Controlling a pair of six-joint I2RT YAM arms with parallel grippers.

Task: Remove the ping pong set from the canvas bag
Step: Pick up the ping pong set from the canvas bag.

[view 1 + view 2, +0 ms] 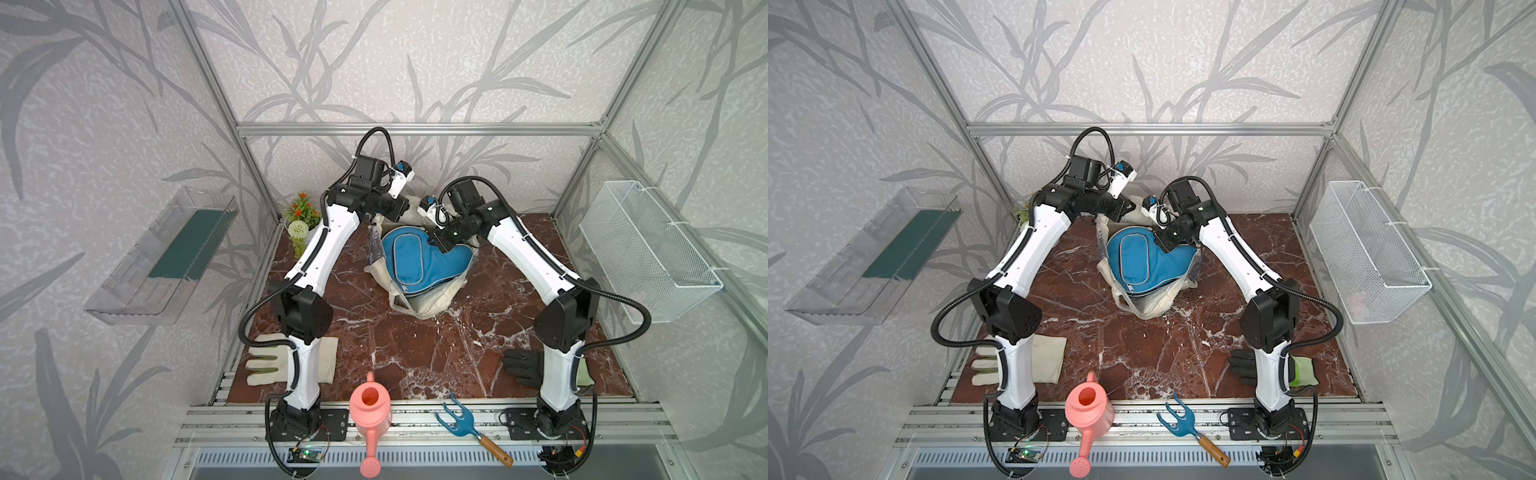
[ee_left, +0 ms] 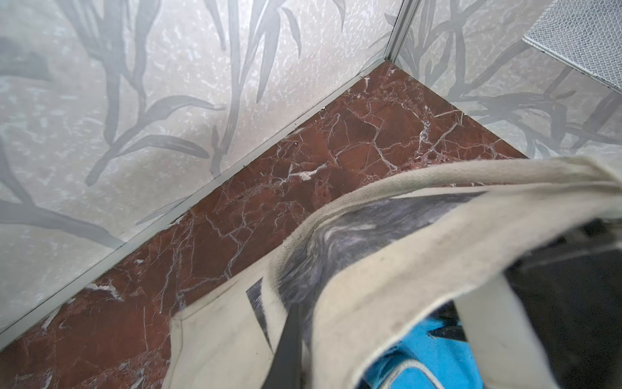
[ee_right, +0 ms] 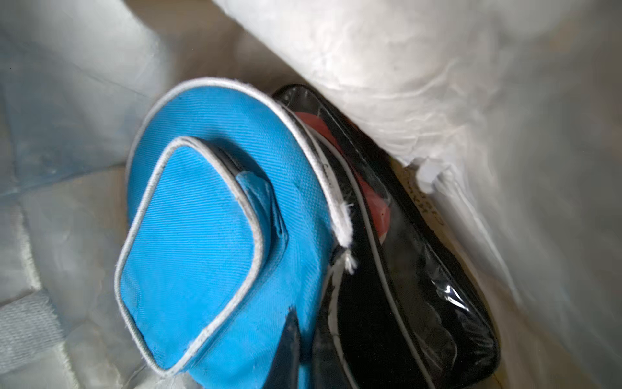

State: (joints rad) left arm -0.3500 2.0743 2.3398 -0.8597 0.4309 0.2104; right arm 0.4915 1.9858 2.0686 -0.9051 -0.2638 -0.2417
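Note:
The canvas bag (image 1: pixel 432 305) (image 1: pixel 1150 305) sits open at the back middle of the marble table. A blue paddle case (image 1: pixel 411 262) (image 1: pixel 1138 262) of the ping pong set lies across its mouth. My left gripper (image 1: pixel 405 208) (image 2: pixel 303 313) is shut on the bag's far rim (image 2: pixel 387 269), cream fabric pinched between its fingers. My right gripper (image 1: pixel 436 243) (image 3: pixel 304 323) reaches into the bag from the right and is shut on the blue case's edge (image 3: pixel 202 235). A black glossy case with a red patch (image 3: pixel 387 303) lies beside the blue one, against the lining (image 3: pixel 437 84).
A pink watering can (image 1: pixel 370 409) and a blue hand rake (image 1: pixel 457 419) lie on the front rail. A cream glove (image 1: pixel 270 361) is front left, a black glove (image 1: pixel 521 365) front right. A potted plant (image 1: pixel 301 216) stands back left. A wire basket (image 1: pixel 648 253) hangs on the right wall.

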